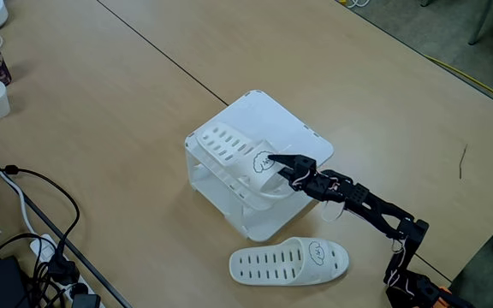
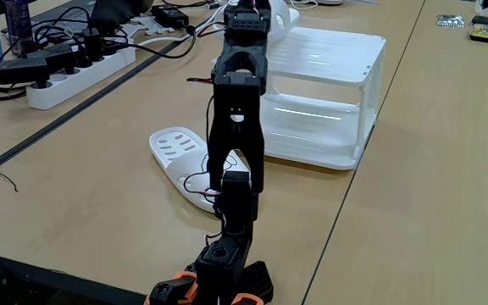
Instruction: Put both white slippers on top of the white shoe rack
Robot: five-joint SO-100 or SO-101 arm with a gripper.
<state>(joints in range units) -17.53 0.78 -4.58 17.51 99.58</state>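
My gripper (image 1: 274, 162) is closed on the strap of one white slipper (image 1: 238, 152), its black fingers pinching right beside the small black cartoon drawing, and that slipper sits on the flat top of the white shoe rack (image 1: 302, 128), toward its left half in a fixed view, the slotted heel pointing up and to the left. Whether the sole lies fully flat on the top I cannot tell. The rack stands on the tabletop (image 1: 118, 128), and I can make out nothing on the lower shelf seen through its open sides. The second white slipper (image 1: 291, 259) lies on the tabletop just in front of the rack, apart from it, sole down with its vents to the left and its drawing to the right. In the other fixed view, my arm (image 2: 237, 110) rises from its base and reaches away toward the rack (image 2: 329, 85), hiding the gripper, and the second slipper (image 2: 176, 152) shows to its left.
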